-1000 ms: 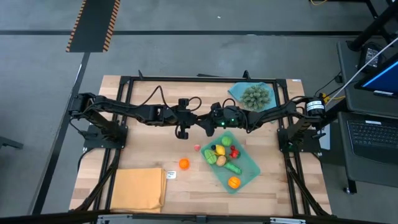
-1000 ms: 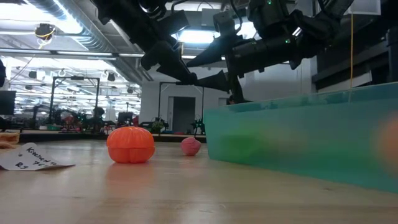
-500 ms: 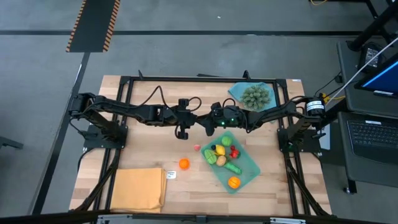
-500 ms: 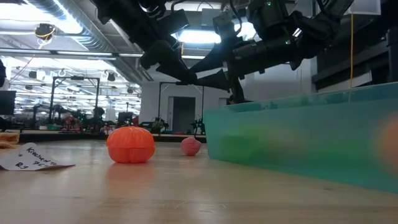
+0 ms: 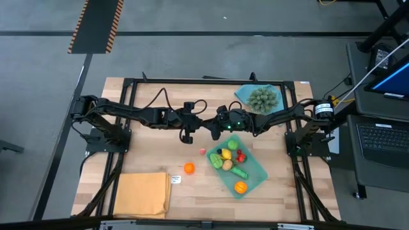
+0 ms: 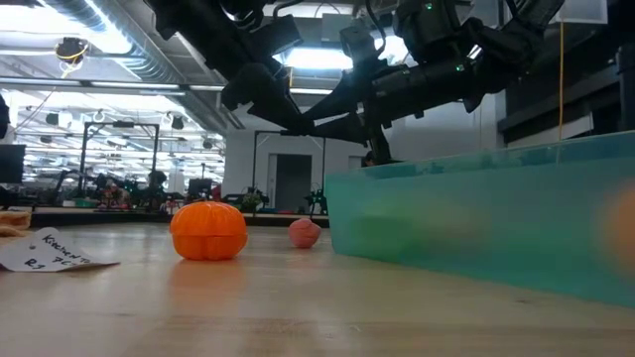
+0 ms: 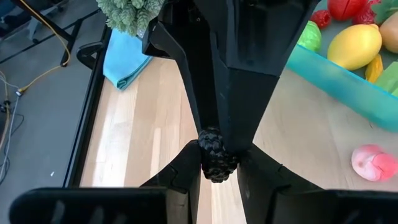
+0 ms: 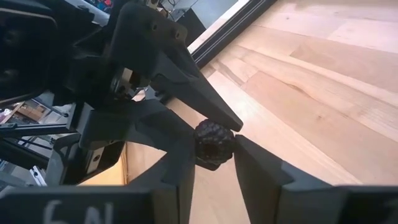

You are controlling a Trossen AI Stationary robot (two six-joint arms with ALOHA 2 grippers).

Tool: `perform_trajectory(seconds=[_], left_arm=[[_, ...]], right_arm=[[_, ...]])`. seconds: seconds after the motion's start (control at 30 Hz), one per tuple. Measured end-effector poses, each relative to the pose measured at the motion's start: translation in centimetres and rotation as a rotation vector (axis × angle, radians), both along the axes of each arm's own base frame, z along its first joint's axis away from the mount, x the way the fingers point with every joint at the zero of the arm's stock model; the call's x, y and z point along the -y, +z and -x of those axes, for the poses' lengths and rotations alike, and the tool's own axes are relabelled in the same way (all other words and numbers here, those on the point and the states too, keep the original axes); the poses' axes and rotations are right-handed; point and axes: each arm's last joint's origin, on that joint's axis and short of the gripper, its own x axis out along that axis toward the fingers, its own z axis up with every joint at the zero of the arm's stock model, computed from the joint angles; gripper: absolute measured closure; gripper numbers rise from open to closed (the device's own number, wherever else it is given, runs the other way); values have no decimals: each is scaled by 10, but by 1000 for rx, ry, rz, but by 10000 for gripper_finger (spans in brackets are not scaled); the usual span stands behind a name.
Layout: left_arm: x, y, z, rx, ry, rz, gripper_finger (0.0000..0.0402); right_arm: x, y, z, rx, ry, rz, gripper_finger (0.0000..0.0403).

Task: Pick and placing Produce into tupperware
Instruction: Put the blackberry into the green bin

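Dark bumpy berry point(image 7: 217, 155) between both end effectors' fingertips.

Orange cloth point(image 5: 142, 195), spiky ball point(image 5: 262, 98), blue cloth point(image 5: 243, 96)

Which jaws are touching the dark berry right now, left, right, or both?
Both, touching. In the left wrist view the dark berry sits pinched between the left gripper jaws with the right gripper's tips on it; the right wrist view shows the right gripper likewise.
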Motion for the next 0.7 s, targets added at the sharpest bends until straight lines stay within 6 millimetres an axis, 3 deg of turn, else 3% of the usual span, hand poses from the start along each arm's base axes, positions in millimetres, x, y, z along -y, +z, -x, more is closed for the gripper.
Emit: perform_trajectory(seconds=[0.43, 0.7], left_arm=[[0, 0, -1, 8, -2, 3, 328], [0, 0, -1, 7, -4, 1, 328]], right_arm=[[0, 2, -1, 9, 8, 22, 197], [1, 2, -1, 11, -30, 27, 186]])
